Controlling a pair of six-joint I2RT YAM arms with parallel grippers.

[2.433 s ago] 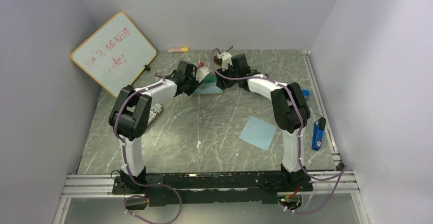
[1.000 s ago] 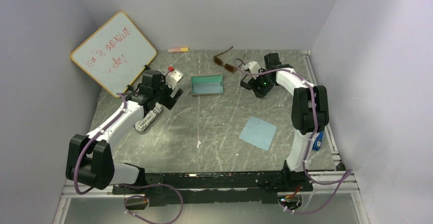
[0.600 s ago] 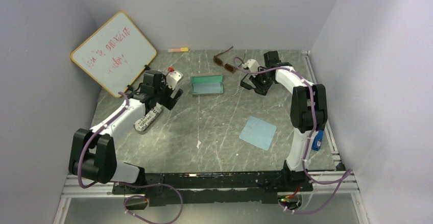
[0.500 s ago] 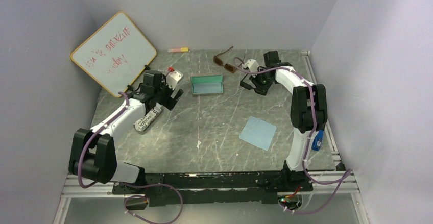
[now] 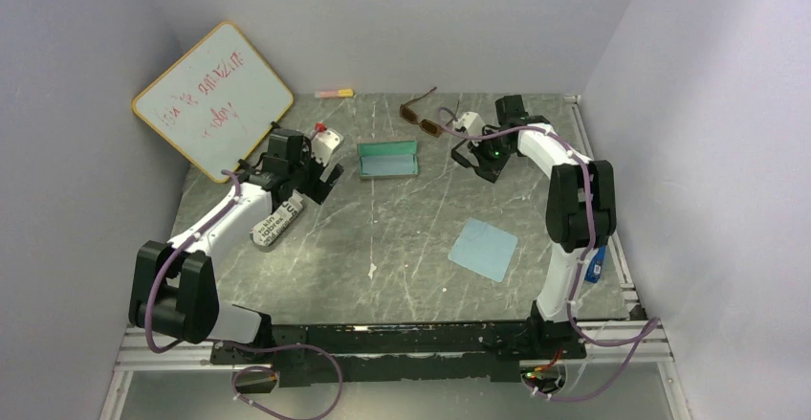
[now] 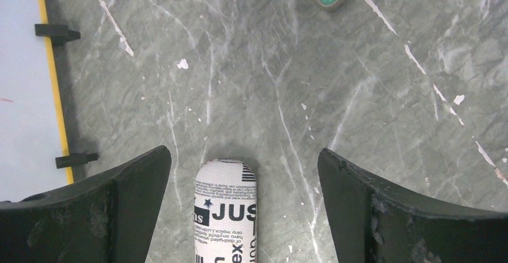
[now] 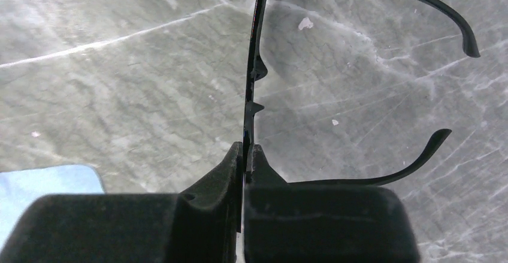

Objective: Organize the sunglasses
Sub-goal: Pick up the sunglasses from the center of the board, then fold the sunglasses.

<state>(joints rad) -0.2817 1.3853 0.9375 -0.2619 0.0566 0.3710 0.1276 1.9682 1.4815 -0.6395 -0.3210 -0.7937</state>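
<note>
Showing a pinch grip on slim eyewear. The right gripper [image 7: 246,150] is seen with its jaws pressed together on the thin front rim of the black sunglasses [image 7: 254,65]. These are viewed edge-on from the right wrist, with both temples unfolded and pointing toward 3 o'clock. In the top view the gripper is placed at about 1 o'clock on the table [image 5: 402,238]. The brown sunglasses [image 5: 422,119] lie just beside it at 10 o'clock, and the open green case [image 5: 389,160] is farther off at 9 o'clock. Whether the black pair is lifted or resting on the table cannot be told.

The left gripper [image 6: 242,154] is held with its jaws wide apart and nothing between them, directly over the end of the grey lettered pouch [image 6: 226,215], at about 10 o'clock on the table.

Three risks are judged:
- Because so narrow an edge is held, the frame could pivot or slip out under its own weight when carried.
- The spread temples could catch on the brown pair or on the case wall.
- Excessive squeeze could bend the slim rim or mark a lens.
</note>
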